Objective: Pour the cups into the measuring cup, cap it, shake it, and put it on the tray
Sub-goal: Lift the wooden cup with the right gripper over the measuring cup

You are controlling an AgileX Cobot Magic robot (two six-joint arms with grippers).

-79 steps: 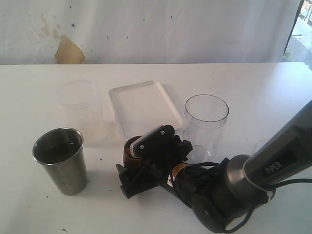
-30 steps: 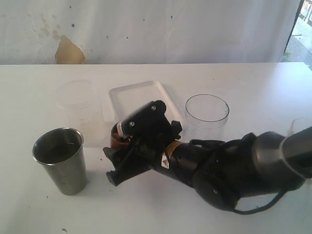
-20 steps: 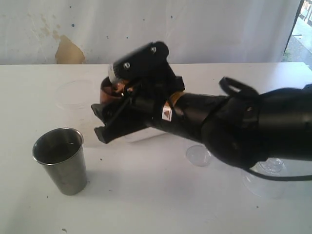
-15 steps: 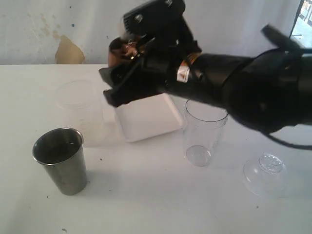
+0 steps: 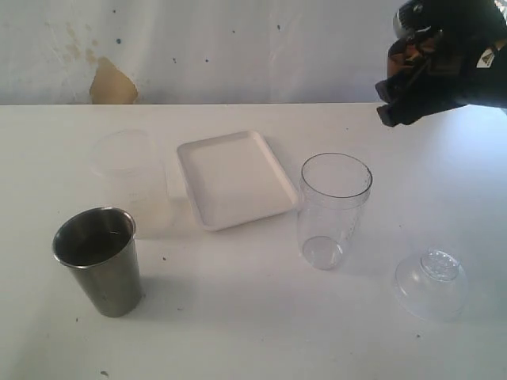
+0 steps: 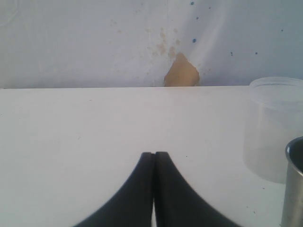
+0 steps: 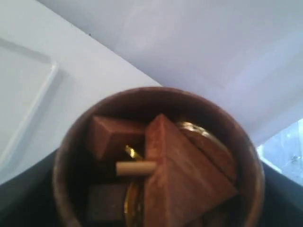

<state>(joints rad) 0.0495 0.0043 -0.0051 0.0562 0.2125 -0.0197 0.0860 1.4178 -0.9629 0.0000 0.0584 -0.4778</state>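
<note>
Right gripper is up high at the far right, well above the table. Its jaws are wide, clamped round the wood cup. The cup sits beyond and right of the measuring cup, not over it. The exterior view is too dark to read its tilt. In the right wrist view the mouth of the wood cup faces the camera, and its load is all inside: brown wooden wedges, a dark block, a short pale dowel and some gold discs.

Measuring cup is upright on the table, long axis vertical, mouth up, no lid. It looks empty, with a faint scale on the near side. It stands just beside the tray's right corner.

Tray is flat on the table with nothing on it.

Steel cup is upright at front left, mouth up. Its inside is dark, so I can't tell the contents.

Frosted cup is upright behind the steel cup and left of the tray.

Clear dome lid is on the table, front right of the measuring cup and apart from it.

Left gripper has its fingers pressed together on nothing. It is well above the table, off to the left of the frosted and steel cups.
</note>
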